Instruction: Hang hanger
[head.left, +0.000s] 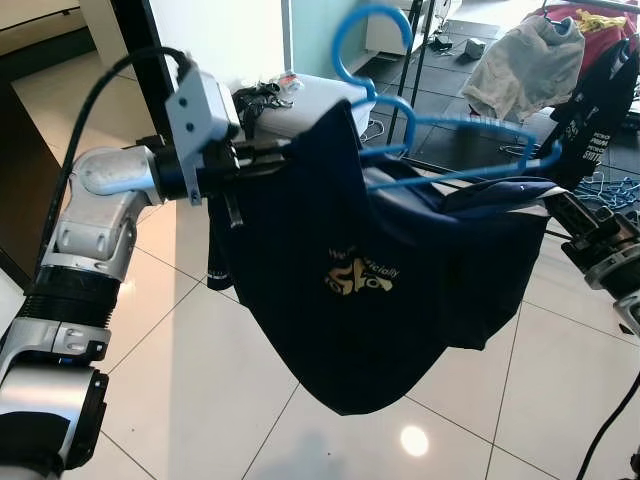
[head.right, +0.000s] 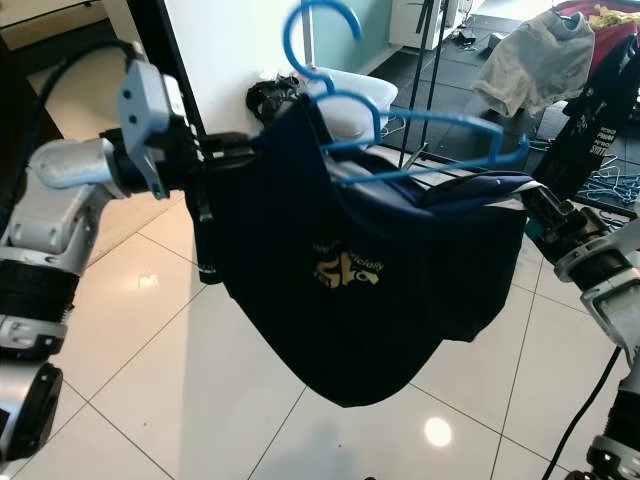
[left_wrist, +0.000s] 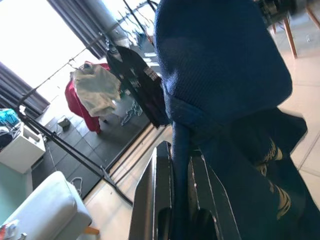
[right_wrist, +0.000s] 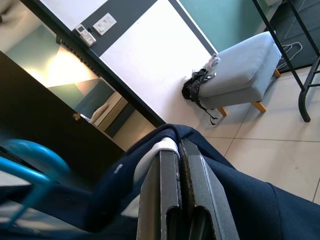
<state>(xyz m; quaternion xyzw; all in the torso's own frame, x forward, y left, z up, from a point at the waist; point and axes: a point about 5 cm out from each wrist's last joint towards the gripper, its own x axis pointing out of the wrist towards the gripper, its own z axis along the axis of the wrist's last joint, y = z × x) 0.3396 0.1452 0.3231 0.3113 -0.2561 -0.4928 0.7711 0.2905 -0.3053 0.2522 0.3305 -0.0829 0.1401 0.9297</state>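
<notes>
Silver and close to the lens, the left arm reaches across the tiled floor (head.left: 200, 400) and ends in the left gripper (head.left: 262, 152), whose black fingers (left_wrist: 155, 200) are pressed together on one edge of a navy shirt (head.left: 380, 290). On the opposite side the right gripper (head.left: 556, 208) pinches the other edge of the same shirt, its fingers (right_wrist: 167, 200) clamped with fabric between them. Stretched between the two grippers, the shirt sags in the middle like a hammock, a small gold print facing the camera.

One blue hanger lies on top of the shirt, tucked partly into its opening. Its long axis runs roughly from the left gripper toward the right one, and the hook stands up at the left end, curling over toward the right.

Behind, a grey ottoman (right_wrist: 245, 70) stands by the white wall, with a dark bundle at its end. Farther back, a black rack (head.left: 420, 70) carries a beige hoodie (head.left: 525, 65), a red garment and a black printed shirt (head.left: 600, 110).
</notes>
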